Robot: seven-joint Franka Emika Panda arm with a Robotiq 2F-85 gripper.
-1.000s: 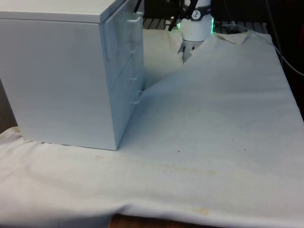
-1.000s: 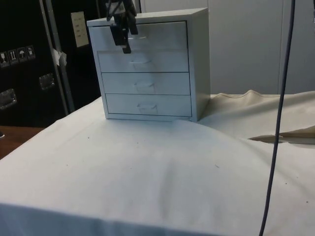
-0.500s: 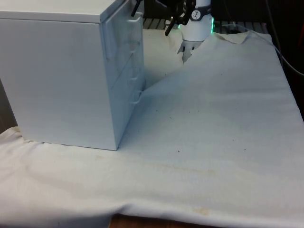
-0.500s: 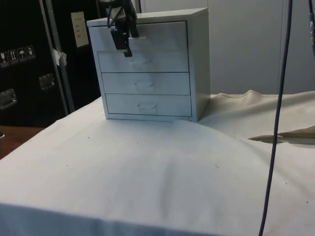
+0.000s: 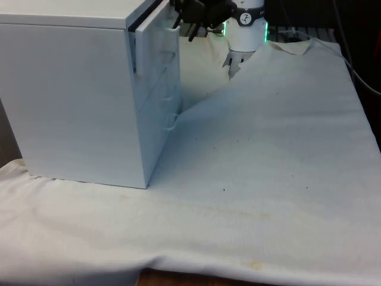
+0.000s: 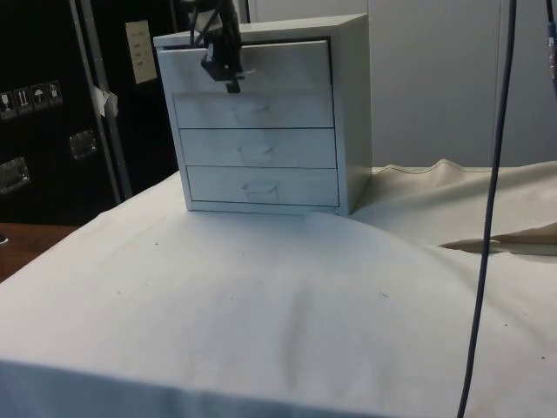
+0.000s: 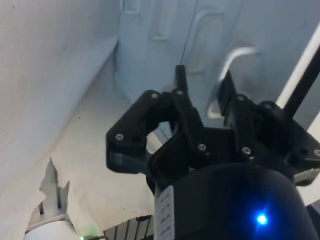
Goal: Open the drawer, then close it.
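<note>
A white chest of drawers (image 5: 71, 95) stands on the cloth at the front view's left, its drawer fronts facing the side camera (image 6: 348, 104). The top drawer (image 6: 278, 65) sits a little way out, with a dark slit along its upper edge (image 5: 146, 15). My black gripper (image 5: 178, 21) is at that drawer's front (image 6: 228, 77). In the wrist view, my gripper (image 7: 205, 82) is closing around the white loop handle (image 7: 235, 52), one finger on each side of the handle's limb.
The three lower drawers (image 6: 257, 146) are pushed in, each with a small handle. The white cloth (image 5: 268, 149) lies in ridges beside the chest and folds over at its edge (image 6: 496, 244). A dark cable (image 6: 487, 218) hangs down in the side view.
The gripper moved a little at the top drawer's handle and began to close on it. The top drawer has come out slightly, showing a dark slit.
</note>
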